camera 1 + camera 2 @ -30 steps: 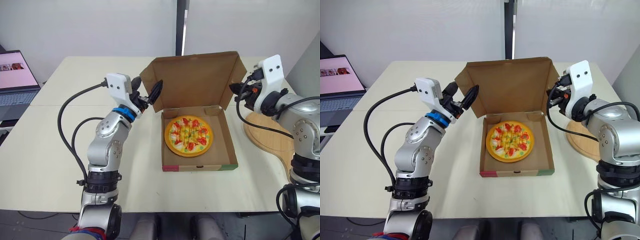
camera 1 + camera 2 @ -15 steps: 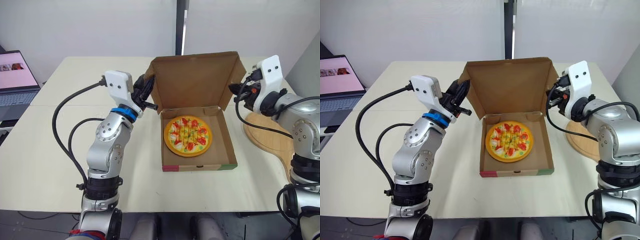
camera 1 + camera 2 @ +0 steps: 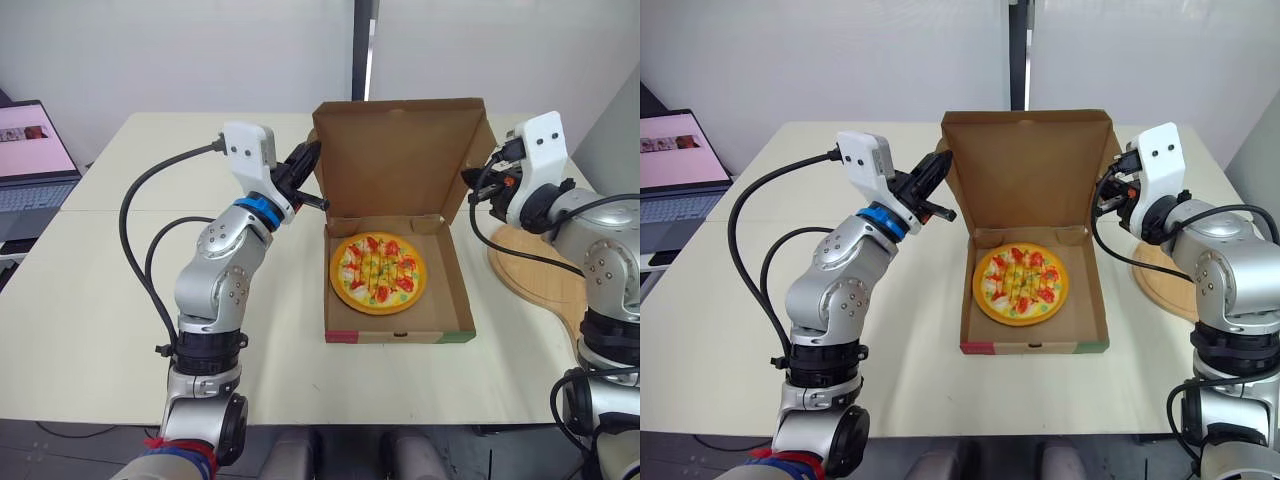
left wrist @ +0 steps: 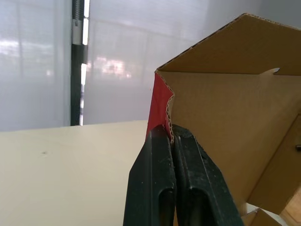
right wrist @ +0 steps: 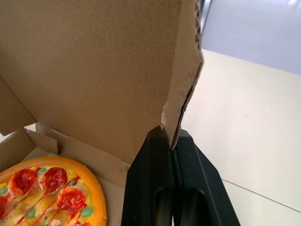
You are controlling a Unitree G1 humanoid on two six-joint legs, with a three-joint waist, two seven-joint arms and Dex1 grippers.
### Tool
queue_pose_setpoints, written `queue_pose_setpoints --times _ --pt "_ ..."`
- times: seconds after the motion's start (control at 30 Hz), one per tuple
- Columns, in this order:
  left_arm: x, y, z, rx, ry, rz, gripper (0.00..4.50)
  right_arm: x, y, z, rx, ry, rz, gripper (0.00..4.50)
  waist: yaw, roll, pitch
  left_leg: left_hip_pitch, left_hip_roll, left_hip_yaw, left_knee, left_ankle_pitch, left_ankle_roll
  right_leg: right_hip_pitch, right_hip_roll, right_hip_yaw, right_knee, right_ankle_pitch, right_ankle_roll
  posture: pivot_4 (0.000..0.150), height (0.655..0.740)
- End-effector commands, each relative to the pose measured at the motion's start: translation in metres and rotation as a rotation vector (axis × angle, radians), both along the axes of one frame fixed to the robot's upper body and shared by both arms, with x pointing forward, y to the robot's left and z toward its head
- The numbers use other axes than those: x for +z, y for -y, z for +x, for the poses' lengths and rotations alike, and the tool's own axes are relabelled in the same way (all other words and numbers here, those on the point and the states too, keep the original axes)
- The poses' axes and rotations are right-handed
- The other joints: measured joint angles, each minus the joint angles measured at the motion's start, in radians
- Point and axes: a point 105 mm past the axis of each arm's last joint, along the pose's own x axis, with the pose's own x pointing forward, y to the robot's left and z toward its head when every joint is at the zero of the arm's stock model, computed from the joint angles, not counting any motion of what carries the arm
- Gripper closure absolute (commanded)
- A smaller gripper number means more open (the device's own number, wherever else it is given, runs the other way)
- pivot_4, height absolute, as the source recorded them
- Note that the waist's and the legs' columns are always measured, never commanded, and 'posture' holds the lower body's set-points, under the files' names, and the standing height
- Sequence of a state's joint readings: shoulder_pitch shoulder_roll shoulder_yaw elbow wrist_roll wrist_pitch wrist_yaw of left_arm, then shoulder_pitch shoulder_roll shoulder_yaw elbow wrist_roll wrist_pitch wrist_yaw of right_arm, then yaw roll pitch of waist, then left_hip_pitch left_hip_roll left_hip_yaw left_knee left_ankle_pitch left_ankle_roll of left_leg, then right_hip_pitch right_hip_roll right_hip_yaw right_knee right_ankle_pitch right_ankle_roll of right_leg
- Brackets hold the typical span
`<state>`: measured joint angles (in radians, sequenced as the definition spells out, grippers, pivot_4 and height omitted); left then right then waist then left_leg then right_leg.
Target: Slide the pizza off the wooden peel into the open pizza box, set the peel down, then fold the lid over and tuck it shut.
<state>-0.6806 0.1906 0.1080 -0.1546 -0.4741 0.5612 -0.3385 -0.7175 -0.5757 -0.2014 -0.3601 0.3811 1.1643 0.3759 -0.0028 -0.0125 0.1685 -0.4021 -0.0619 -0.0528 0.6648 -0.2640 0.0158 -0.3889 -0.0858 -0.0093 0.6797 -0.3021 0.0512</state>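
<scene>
Pizza sits in the box, lid upright, its 2 side edges pinched by the left gripper and right gripper.

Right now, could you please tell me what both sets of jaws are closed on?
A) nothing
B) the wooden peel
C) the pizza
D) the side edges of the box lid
D: the left gripper and the right gripper each pinch a side edge of the raised lid, jaws shut.

The left claw has closed on the lid, now pulled square and upright.
</scene>
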Motion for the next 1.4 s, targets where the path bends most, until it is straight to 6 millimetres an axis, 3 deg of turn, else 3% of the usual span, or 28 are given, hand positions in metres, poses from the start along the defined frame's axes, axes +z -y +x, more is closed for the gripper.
queue_pose_setpoints --times 0.03,0.27,0.63,0.8,1.17,1.4 --pt "0.009 0.013 -0.005 -0.153 -0.012 0.012 4.46 0.02 -0.012 -0.012 0.045 0.091 0.015 4.5 0.0 0.0 0.0 0.0 0.0 0.0 0.0 0.0 0.0 0.0 0.0 0.0 0.0 0.0 0.0 0.15 0.7281" --pt "0.01 0.02 0.001 -0.265 -0.071 0.031 4.46 0.015 -0.006 -0.014 0.0 0.081 0.018 4.5 0.0 0.0 0.0 0.0 0.0 0.0 0.0 0.0 0.0 0.0 0.0 0.0 0.0 0.0 0.0 0.15 0.7281" --pt "0.0 0.032 -0.025 -0.315 -0.096 0.032 4.46 0.002 -0.021 -0.029 0.008 0.041 0.073 4.5 0.0 0.0 0.0 0.0 0.0 -0.001 -0.001 0.0 0.0 0.0 0.0 0.001 0.0 0.0 0.0 0.15 0.7281" --pt "0.0 0.024 -0.031 -0.302 -0.112 0.03 4.46 -0.005 -0.029 -0.037 0.017 0.01 0.1 4.5 0.0 0.0 0.0 0.0 0.0 -0.001 0.0 0.0 0.0 0.0 0.0 0.001 0.0 0.0 0.0 0.15 0.7281" --pt "-0.023 0.011 -0.048 -0.283 -0.188 0.039 4.46 -0.042 -0.04 -0.059 0.01 -0.058 0.128 4.5 -0.005 0.001 0.0 0.002 0.0 0.0 -0.001 0.0 0.0 0.0 0.001 0.002 0.0 0.0 0.0 0.15 0.7281" --pt "-0.034 0.004 -0.061 -0.275 -0.216 0.044 4.46 -0.048 -0.042 -0.07 0.043 -0.032 0.126 4.5 -0.005 0.0 -0.001 0.003 0.0 -0.001 -0.001 0.0 -0.001 0.001 0.001 0.001 0.0 0.0 0.0 0.15 0.7281"
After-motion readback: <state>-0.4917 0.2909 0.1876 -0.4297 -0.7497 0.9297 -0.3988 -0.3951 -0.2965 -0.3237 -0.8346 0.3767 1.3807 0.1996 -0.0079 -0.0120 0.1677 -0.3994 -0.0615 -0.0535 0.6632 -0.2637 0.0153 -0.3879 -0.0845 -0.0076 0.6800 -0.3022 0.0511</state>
